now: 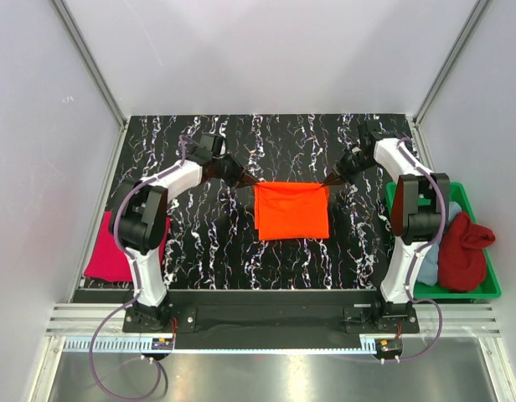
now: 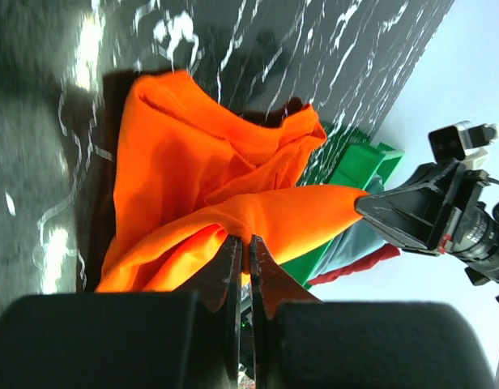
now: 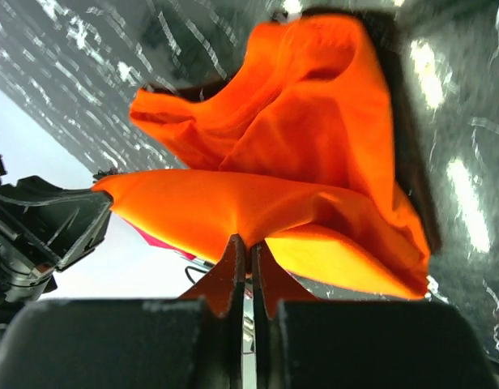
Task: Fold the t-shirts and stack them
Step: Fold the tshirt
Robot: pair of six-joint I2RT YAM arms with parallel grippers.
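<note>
Nearest lay the magenta-pink t-shirt (image 1: 107, 251), at the left edge of the black marbled table (image 1: 208, 243). On the right, the green tray (image 1: 486, 290) held the dark red t-shirt (image 1: 463, 247) and the light blue t-shirt (image 1: 427, 264). Farther, in the middle of the table, was the orange t-shirt (image 1: 291, 211). The left gripper (image 1: 245, 180) and the right gripper (image 1: 330, 181) were each closed on one far corner of it.

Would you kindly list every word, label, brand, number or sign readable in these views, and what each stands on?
No text can be read in any view.
The bright orange cloth t-shirt is plain, with no print showing.
The green plastic tray and the black marbled table show no lettering.
The small coloured parts at the arm bases are too small to tell.
</note>
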